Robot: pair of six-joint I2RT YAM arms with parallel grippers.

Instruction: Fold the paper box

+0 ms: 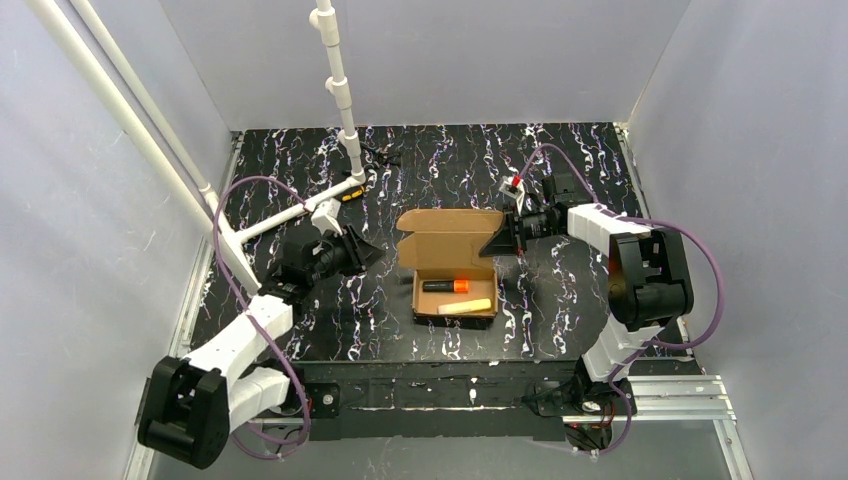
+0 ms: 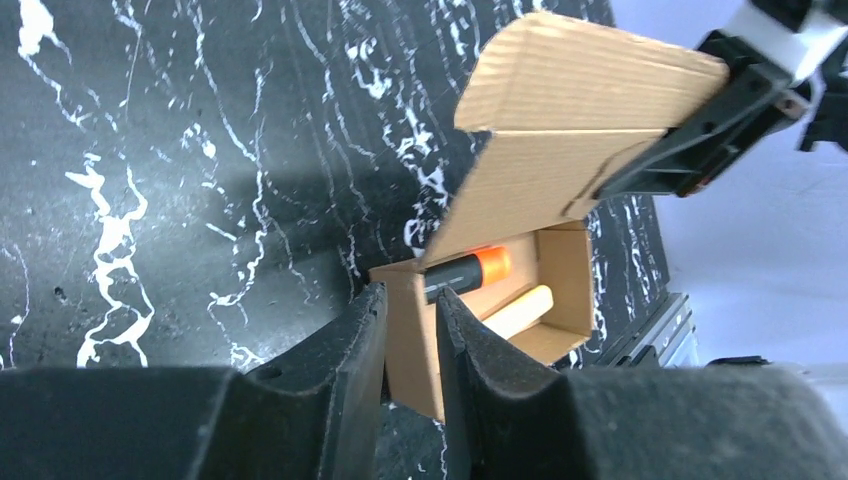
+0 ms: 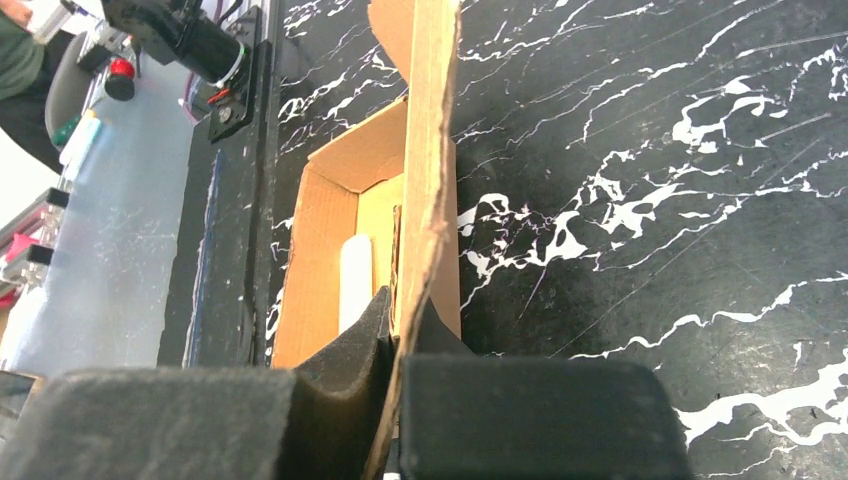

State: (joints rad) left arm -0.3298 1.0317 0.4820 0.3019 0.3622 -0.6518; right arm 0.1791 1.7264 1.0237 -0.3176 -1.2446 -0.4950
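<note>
The paper box (image 1: 452,300) sits near the middle of the table (image 1: 570,170). Its tray is open upward, and its lid (image 1: 450,232) is raised from the far edge, tilted back away from the tray. Inside the tray lie a black-and-orange marker (image 1: 446,286) and, nearer the front wall, a pale yellow stick (image 1: 466,306), side by side.

Bare table lies on every side of the box. There is a broad stretch beyond the lid, room to left and right, and a narrower strip toward the arms' bases. The table is black with white veining. Pale grey walls close it in on three sides, and a white pipe frame (image 1: 340,90) stands at the far left.

The right tool (image 1: 503,243) is clamped on the lid's right-hand edge. In the right wrist view the cardboard runs straight between its closed fingers (image 3: 350,340). The left tool (image 1: 366,250) hovers off the box's left side, near but not touching. Its fingers (image 2: 345,350) are parted by a narrow gap with nothing between them.
</note>
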